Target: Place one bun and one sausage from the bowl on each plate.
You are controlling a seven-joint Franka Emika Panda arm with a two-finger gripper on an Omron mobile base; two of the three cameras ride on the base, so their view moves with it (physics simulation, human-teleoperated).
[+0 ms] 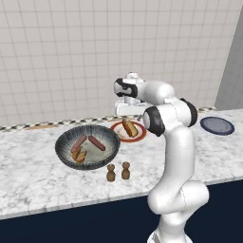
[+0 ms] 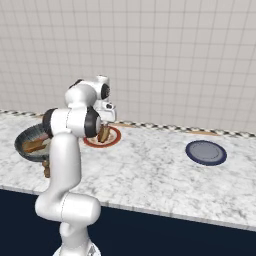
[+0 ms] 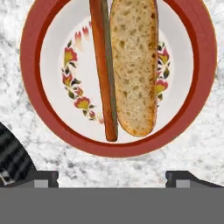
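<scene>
The red-rimmed white plate [image 3: 30, 65] holds one split bun [image 3: 133, 65], its two halves lying side by side, touching. My gripper [image 3: 112, 177] hangs open just above that plate [image 1: 138, 138], its fingertips [image 3: 46, 177] wide apart with nothing between them. From the base the gripper [image 1: 126, 116] stands over the bun [image 1: 130, 128]. Left of the plate is the grey-blue bowl [image 1: 64, 152] with two reddish sausages [image 1: 96, 142] and a tan bun [image 1: 79, 155] inside. The navy plate [image 1: 217, 126] lies bare at the far right.
Two small brown shakers [image 1: 111, 173] stand in front of the bowl near the counter's front edge. A tiled wall runs behind the counter. Open marble lies between the red-rimmed plate [image 2: 112, 141] and the navy plate [image 2: 206, 152].
</scene>
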